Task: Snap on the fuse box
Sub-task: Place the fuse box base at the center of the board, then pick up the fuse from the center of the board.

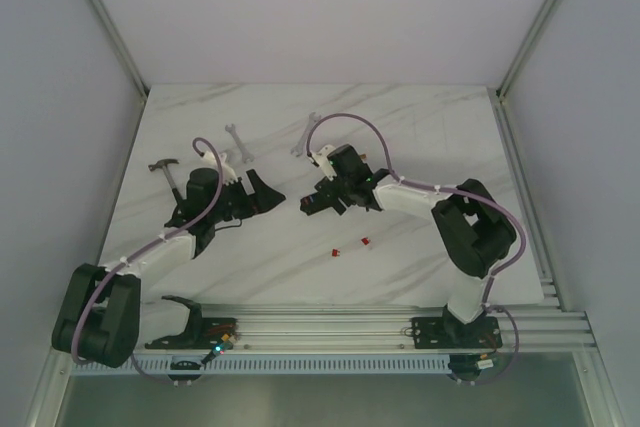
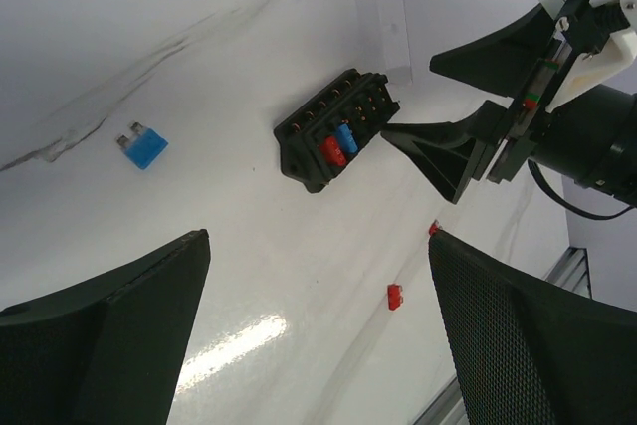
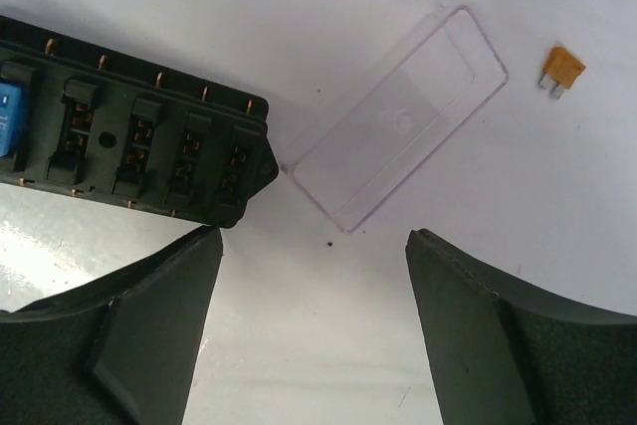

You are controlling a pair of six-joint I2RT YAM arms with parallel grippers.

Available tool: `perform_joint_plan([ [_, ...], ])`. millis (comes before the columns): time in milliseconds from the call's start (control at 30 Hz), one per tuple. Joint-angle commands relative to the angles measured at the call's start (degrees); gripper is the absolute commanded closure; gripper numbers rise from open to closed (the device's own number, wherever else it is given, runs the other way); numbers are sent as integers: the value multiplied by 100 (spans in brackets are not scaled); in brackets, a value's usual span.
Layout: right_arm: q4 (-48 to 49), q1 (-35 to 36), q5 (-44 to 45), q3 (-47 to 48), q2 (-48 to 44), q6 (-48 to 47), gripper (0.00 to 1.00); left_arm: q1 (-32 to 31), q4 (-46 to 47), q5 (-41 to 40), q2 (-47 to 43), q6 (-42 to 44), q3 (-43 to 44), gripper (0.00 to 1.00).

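The fuse box [image 2: 333,131] lies on the white marble table [image 1: 420,127], near the middle, between the two grippers. It is open, without a lid. A red fuse [image 2: 332,151] and a blue fuse [image 2: 346,136] sit side by side in its slots, and the other slots show only bare copper contacts.

The clear cover [image 3: 398,131] lies flat on the table just beside one end of the fuse box, not on it. An orange fuse [image 3: 562,69] lies a little beyond the cover, farther from the fuse box. A loose blue fuse [image 2: 142,146] lies near the fuse box on its other side. Two loose red fuses [image 1: 335,252] lie between the fuse box and the arm bases.

The right gripper [image 3: 314,316] hangs just beside the fuse box. Its jaws are spread wide and nothing is between them. One fingertip [image 2: 398,134] is very close to the end of the box; I cannot tell if it touches. The left gripper [image 2: 318,345] is near the fuse box on the opposite side, its jaws also spread fully and holding nothing.

Two wrenches [image 1: 237,142] lie beyond the fuse box, and a hammer [image 1: 165,172] lies well apart to its left.
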Motion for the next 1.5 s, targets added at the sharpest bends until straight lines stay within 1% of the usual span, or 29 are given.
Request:
perform_joint_plan([
  [0, -347, 32, 43, 236, -248, 495, 19, -33, 48, 19, -55, 44, 82, 0],
  [200, -1422, 337, -581, 38, -943, 867, 20, -42, 18, -80, -274, 2, -160, 0],
  [333, -1937, 537, -976, -83, -1198, 841, 23, -43, -58, -105, -414, -19, -272, 0],
  [400, -2154, 642, -1135, -44, -1199, 775, 26, -42, -133, -168, -498, -23, -309, 0],
  [533, -2664, 933, -1229, 220, -952, 600, 31, -42, -320, -542, -786, -108, -474, 0],
  [567, -2781, 1009, -1221, 294, -871, 561, 36, -42, -340, -674, -898, -158, -559, 0],
  [667, -3032, 1172, -1144, 465, -615, 446, 42, -42, -412, -997, -1215, -262, -748, 0],
  [767, -3176, 1295, -1157, 594, -406, 350, 48, -46, -587, -1140, -1399, -253, -810, 0],
  [833, -3220, 1370, -1191, 683, -282, 265, 50, -42, -671, -1193, -1474, -245, -812, 0],
  [1000, -3367, 1546, -1290, 947, 56, 78, 53, -46, -923, -1438, -1687, -260, -792, 0],
  [1233, -3525, 1664, -1286, 1133, 354, -52, 53, -49, -1394, -2012, -2174, -270, -780, 0],
  [1467, -3611, 1709, -1202, 1213, 574, -132, 53, -43, -1574, -2228, -2425, -266, -778, 0],
])
